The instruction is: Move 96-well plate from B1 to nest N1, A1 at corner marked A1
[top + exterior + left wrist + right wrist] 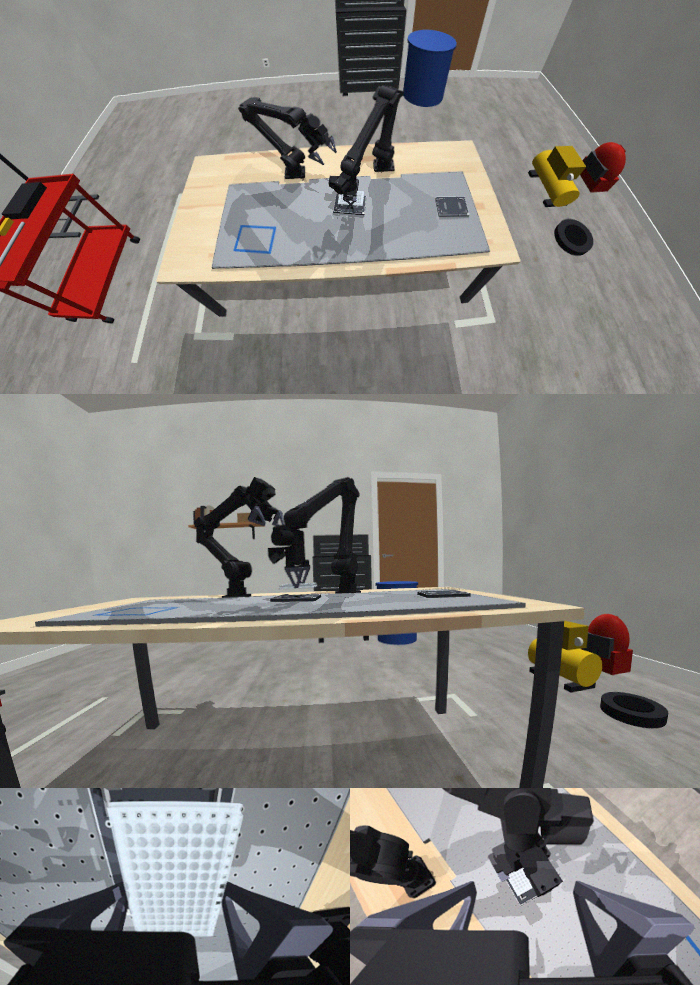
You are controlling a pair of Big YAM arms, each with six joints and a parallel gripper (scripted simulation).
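The white 96-well plate (358,199) (313,585) (177,866) (519,882) is held by its two long sides in my left gripper (297,586) (175,886), which is shut on it. The plate hangs a little above the dark middle holder (349,213) (295,598). In the left wrist view its A1 corner is top right, with letters H to A along the top rim. The dark nest N1 (452,206) (444,594) is empty. The blue outline of B1 (258,226) has nothing on it. My right gripper (328,157) is open and empty, raised near the table's back edge.
The grey perforated board (410,235) lies on the wooden table (185,240). In the top view, N1 is near the board's right end and B1 near its left end. The right arm stands beside the left arm, with its gripper behind and above the middle holder.
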